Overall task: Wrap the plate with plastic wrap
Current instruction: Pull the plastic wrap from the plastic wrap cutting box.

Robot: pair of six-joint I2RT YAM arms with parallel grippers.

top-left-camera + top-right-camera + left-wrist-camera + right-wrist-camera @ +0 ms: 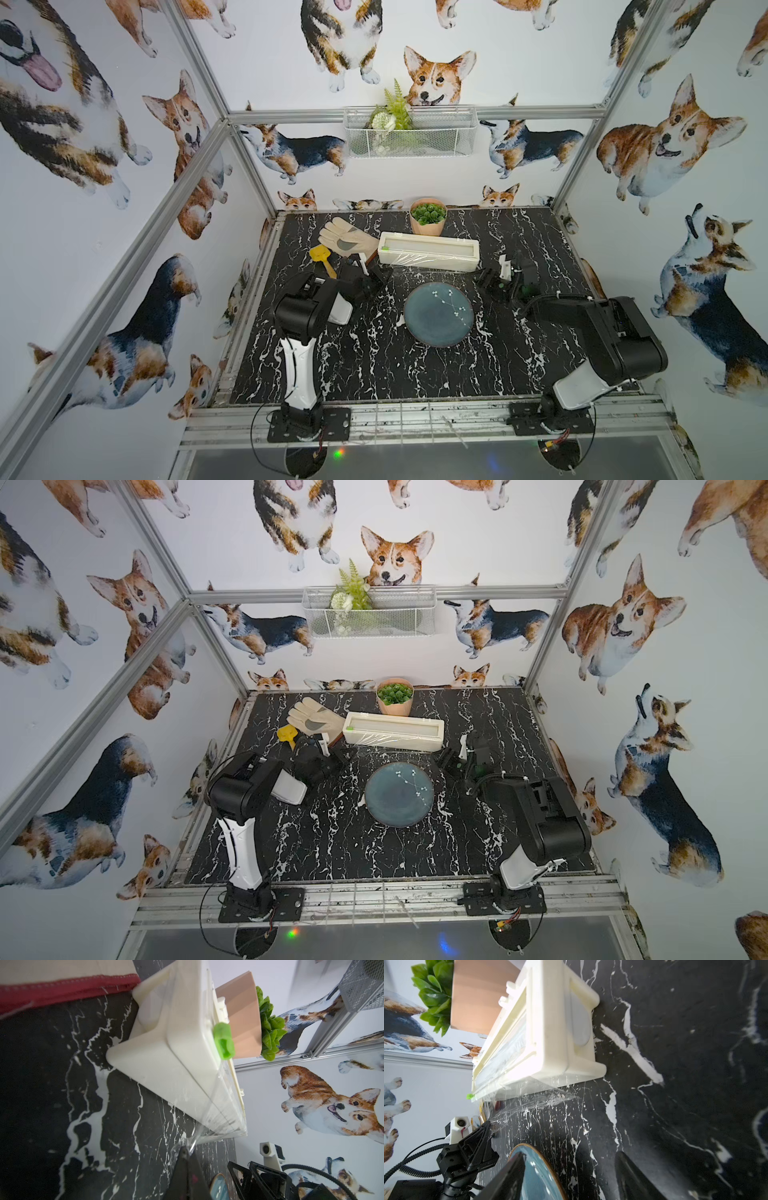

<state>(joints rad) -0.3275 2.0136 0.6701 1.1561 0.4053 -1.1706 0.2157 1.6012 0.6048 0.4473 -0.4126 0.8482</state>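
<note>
While the plate (438, 313) lies bare, the left end effector (187, 1153) pinches plastic wrap (533, 1103) barely drawn from the far dispenser box (428, 249); the right end effector (570, 1154) gapes empty.

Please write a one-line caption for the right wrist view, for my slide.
Left gripper pinches plastic wrap drawn from the dispenser; right gripper open near the plate.

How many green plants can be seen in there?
2. One potted plant stands on the table behind the dispenser box; one fern sits in the wire basket hanging above. None seems hidden.
</note>
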